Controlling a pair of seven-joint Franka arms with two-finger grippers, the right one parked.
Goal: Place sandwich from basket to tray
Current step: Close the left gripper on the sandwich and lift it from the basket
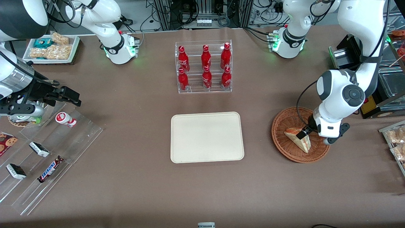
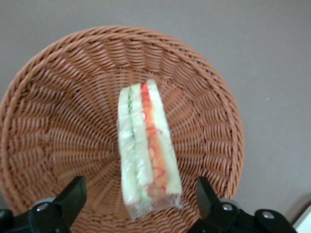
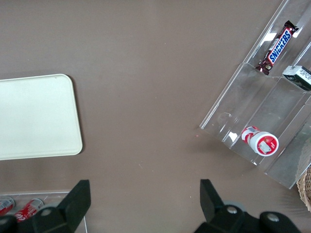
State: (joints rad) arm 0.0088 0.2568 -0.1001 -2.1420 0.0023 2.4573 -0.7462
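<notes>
The sandwich (image 1: 299, 140) is a clear-wrapped white wedge with orange-red and green filling, and it lies in the reddish-brown wicker basket (image 1: 280, 126) toward the working arm's end of the table. My left gripper (image 1: 305, 133) hangs low over the basket. In the left wrist view the gripper (image 2: 141, 188) is open. Its black fingertips (image 2: 77, 188) stand on either side of the wide end of the sandwich (image 2: 146, 145), with a gap on each side. The basket (image 2: 63, 97) fills that view. The cream tray (image 1: 207, 136) lies bare at the table's middle, beside the basket.
A clear rack of red bottles (image 1: 204, 68) stands farther from the front camera than the tray. A stepped acrylic rack with snacks (image 1: 47, 155) lies toward the parked arm's end. Bagged snacks (image 1: 395, 139) and a black box (image 1: 373, 104) sit near the basket.
</notes>
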